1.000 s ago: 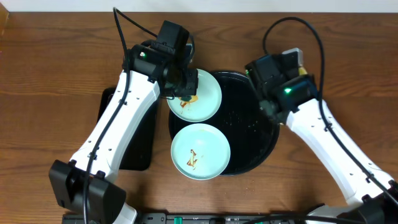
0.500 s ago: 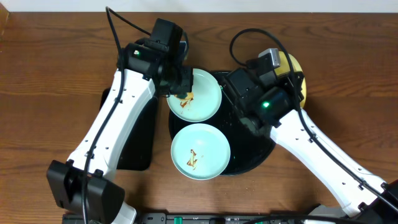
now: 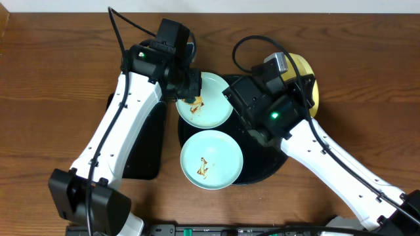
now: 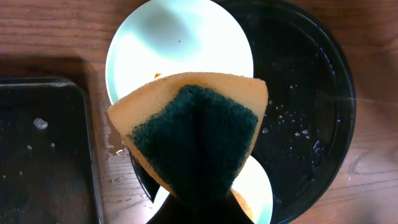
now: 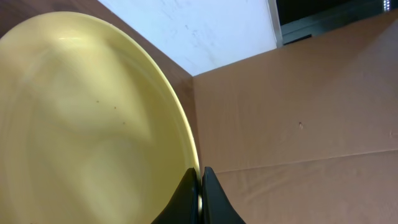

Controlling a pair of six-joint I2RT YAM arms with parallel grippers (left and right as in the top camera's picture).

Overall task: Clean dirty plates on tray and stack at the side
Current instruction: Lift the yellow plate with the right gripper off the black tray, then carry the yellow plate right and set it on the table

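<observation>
Brown wood-grain table (image 3: pixel 52 78); the right wrist view shows white wall and brown cardboard. The left pincer (image 4: pixel 199 208) is clamped on an orange sponge (image 4: pixel 193 134), green scrub face up, over the far blue plate (image 3: pixel 213 108) on the round black tray (image 4: pixel 311 93). The near blue plate (image 3: pixel 211 159), smeared brown, sits on the tray's near left. The right pincer (image 5: pixel 200 186) is nipped tight on the rim of the yellow plate (image 5: pixel 81 124), held tilted at the tray's far right. The rectangular tray (image 3: pixel 147 151) lies left.

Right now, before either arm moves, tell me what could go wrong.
The right end effector pinches the yellow plate only at its thin rim, so it could slip and drop.
The upper blue plate overhangs the tray at its rim; pressing the sponge down could tip or slide it.
</observation>
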